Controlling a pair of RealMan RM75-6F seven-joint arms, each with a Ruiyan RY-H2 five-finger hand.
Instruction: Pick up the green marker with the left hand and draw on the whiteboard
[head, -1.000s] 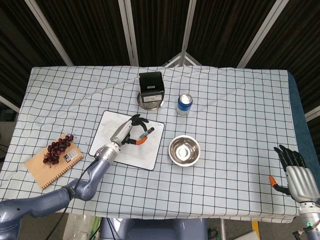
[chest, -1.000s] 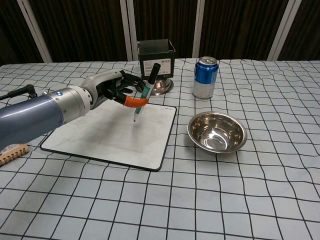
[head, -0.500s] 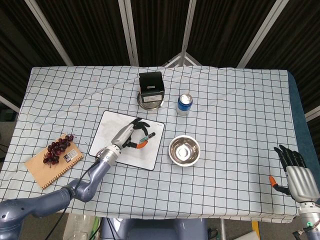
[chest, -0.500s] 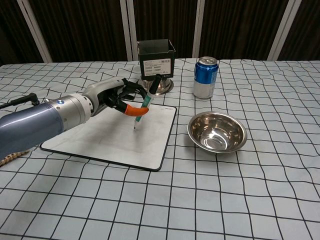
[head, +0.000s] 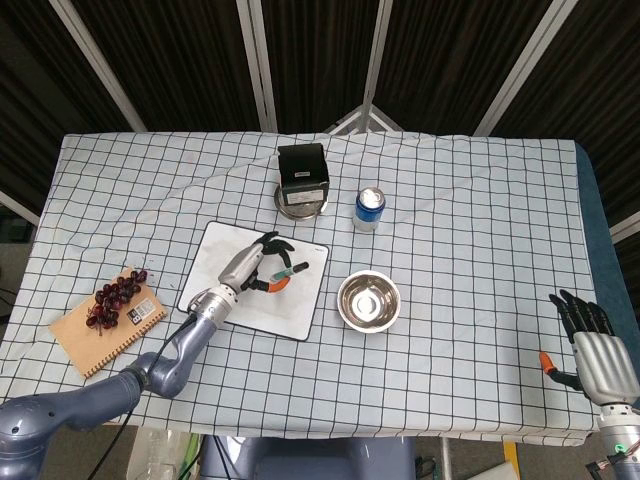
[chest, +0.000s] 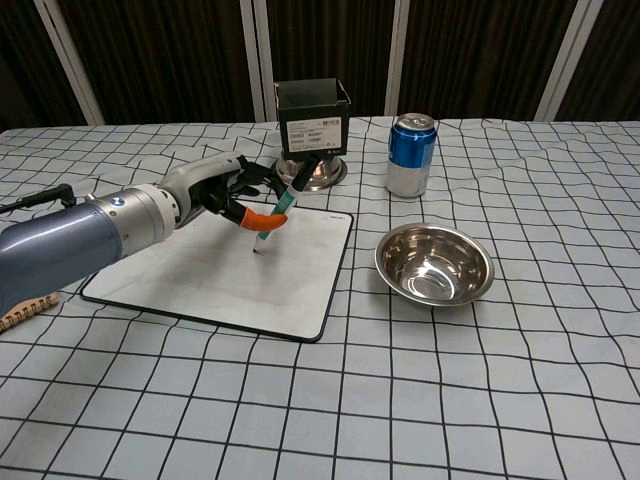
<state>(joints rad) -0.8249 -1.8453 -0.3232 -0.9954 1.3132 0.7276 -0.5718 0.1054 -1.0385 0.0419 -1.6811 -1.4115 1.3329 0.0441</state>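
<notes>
The steel bowl (chest: 434, 264) stands on the counter (head: 470, 220) just right of the whiteboard (chest: 215, 265); its interior shows only reflections, no contents. The blue drink can (chest: 412, 154) stands upright behind the bowl; whether it is opened cannot be told. A black box (chest: 312, 118) sits on a round metal base (chest: 318, 175) just beyond the whiteboard's far edge; what the box holds cannot be seen.

The head view alone shows a brown notebook (head: 92, 335) at the counter's left side with a bunch of dark grapes (head: 115, 296) lying on it, and the right robot hand (head: 595, 350) well apart at the near right corner. The chest view shows only a corner of the notebook and none of the right robot hand. The chest view alone shows the marker's tilt clearly.

The left robot hand (chest: 222, 190) reaches over the whiteboard from the left, forearm low and nearly level. It pinches the green marker (chest: 272, 215) between the orange-tipped thumb and the fingers, other fingers curled around. The marker leans with its top toward the black box and its tip down at the board surface, near the board's middle; contact looks likely but cannot be confirmed.

The right robot hand holds nothing, fingers extended and apart.
</notes>
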